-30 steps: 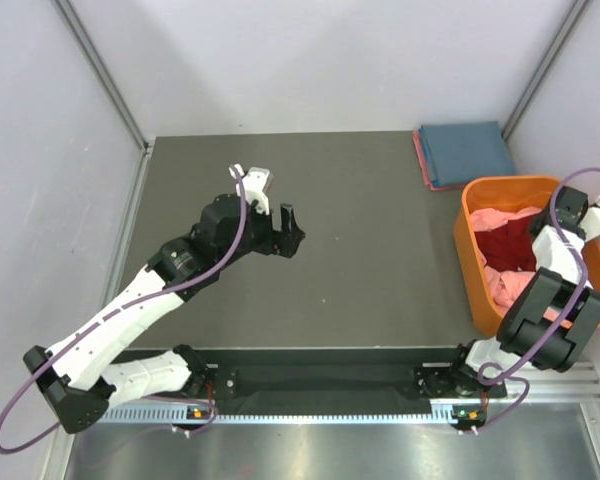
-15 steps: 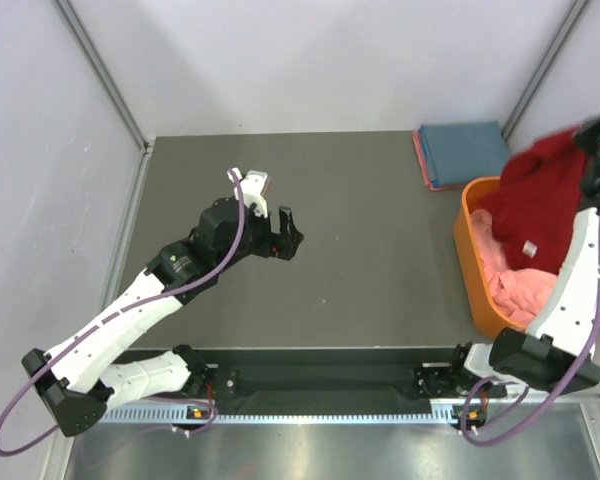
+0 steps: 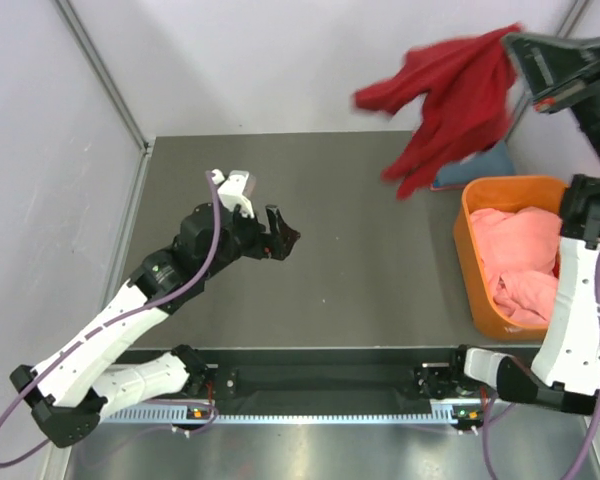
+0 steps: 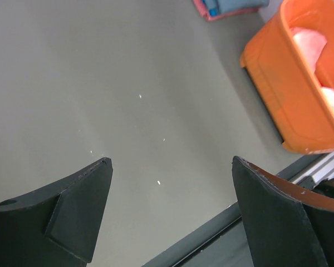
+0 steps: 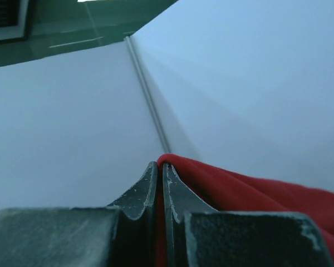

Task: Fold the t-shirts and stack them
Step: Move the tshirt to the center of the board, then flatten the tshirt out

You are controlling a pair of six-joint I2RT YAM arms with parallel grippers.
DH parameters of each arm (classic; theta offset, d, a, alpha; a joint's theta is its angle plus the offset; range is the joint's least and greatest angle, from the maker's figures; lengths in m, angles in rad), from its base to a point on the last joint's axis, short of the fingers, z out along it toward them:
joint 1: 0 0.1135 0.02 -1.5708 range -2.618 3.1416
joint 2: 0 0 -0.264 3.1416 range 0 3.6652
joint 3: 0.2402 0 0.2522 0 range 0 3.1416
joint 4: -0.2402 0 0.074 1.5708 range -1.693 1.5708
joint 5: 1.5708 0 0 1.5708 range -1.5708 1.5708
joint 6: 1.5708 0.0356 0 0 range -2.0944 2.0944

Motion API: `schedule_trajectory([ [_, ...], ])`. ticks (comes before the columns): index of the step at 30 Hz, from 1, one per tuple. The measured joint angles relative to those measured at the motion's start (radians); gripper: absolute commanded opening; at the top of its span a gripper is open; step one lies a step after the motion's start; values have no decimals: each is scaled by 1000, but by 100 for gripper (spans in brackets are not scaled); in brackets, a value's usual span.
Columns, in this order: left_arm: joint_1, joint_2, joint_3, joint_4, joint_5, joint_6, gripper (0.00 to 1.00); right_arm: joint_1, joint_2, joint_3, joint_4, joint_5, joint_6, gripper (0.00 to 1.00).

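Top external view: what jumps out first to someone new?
The deep red t-shirt hangs flared in mid-air above the far right corner of the table, pinched in the shut right hand. Below it sits the orange tub with a salmon-pink t-shirt inside. The left hand hovers open over the table's middle-left.

deep red t-shirt (image 3: 458, 90), salmon-pink shirt (image 3: 525, 260), blue shirt (image 3: 488, 165), orange tub (image 3: 467, 245)

Pale grey walls (image 3: 280, 60) enclose my dark grey surface (image 3: 370, 250); slim metal posts (image 3: 101, 72) run up the far corners.
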Motion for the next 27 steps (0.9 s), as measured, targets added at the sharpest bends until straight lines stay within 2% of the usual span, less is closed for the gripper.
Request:
schedule_trajectory([
  [4,0,-53,1,-16,-26,-10,92,124,-25,-274,42,-9,4,0],
  [5,0,-66,1,-27,-37,-13,92,159,-31,-361,40,-2,-14,3],
  [7,0,-86,-2,-46,-68,-18,92,238,-11,-506,-45,38,-82,22],
  [9,0,-106,-19,-56,-106,-26,91,322,40,-593,-159,109,-174,33],
  [12,0,-103,-40,-102,-159,-44,90,418,159,-664,-340,208,-291,40],
  [15,0,-55,-51,-128,-185,-66,88,454,225,-706,-488,309,-372,46],
  [18,2,22,-83,-116,-181,-83,83,472,221,-723,-596,409,-433,47],
  [21,24,129,-115,-102,-146,-109,74,518,196,-723,-643,514,-462,46],
  [24,82,244,-126,-89,-107,-138,73,600,145,-768,-644,594,-461,46],
  [27,176,304,-162,-52,-63,-164,73,675,84,-882,-634,653,-442,46],
])
